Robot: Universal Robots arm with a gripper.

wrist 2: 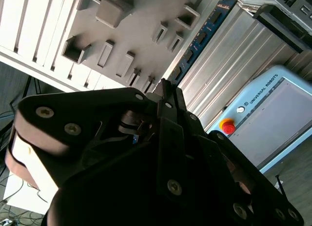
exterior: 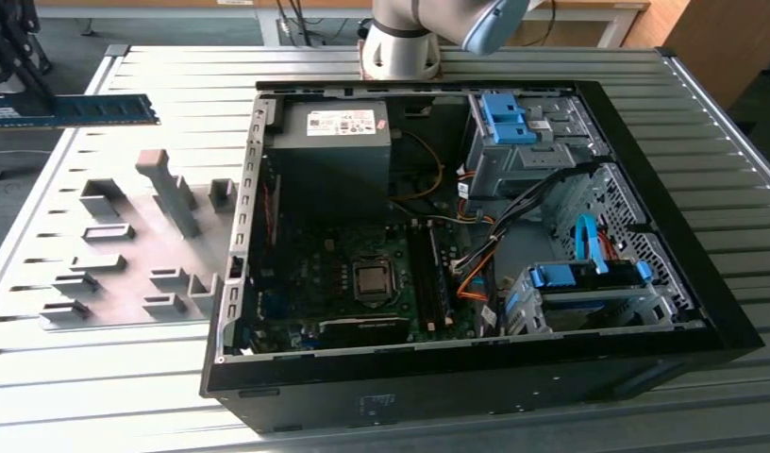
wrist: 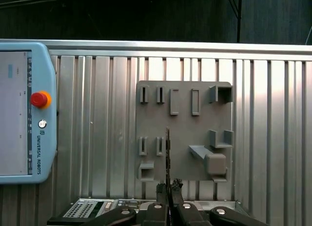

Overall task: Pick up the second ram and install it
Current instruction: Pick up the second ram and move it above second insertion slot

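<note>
You see the computer case (exterior: 486,382) lying open on the slatted metal table (exterior: 133,396). Inside it, the power supply (exterior: 328,156) sits at the far end. The motherboard (exterior: 322,274) lies below it, nearer to the camera. On the exterior view's right side of the case are two drive bays, each with blue plastic clips (exterior: 502,115). A bundle of orange cables (exterior: 476,269) runs between the bays and the board. I cannot tell whether any memory slot on the board is already filled.

To the exterior view's left of the case lies a grey holder plate (exterior: 121,255) with raised brackets and pockets.

The gripper (wrist: 168,187) is outside the case. In the first wrist view its fingers (wrist: 160,191) are drawn narrow and press from both sides on the second ram (wrist: 167,153), which you see there edge-on as a thin dark line over the grey plate. In the exterior view the second ram (exterior: 83,109) hangs in the air, level, with its chip side facing the camera. It is above the far left part of the plate and well apart from the case. In the second wrist view the blue stick (wrist 2: 202,35) reaches out from between the black gripper parts. A teach pendant (wrist: 19,113) lies on the table beside the plate.
</note>
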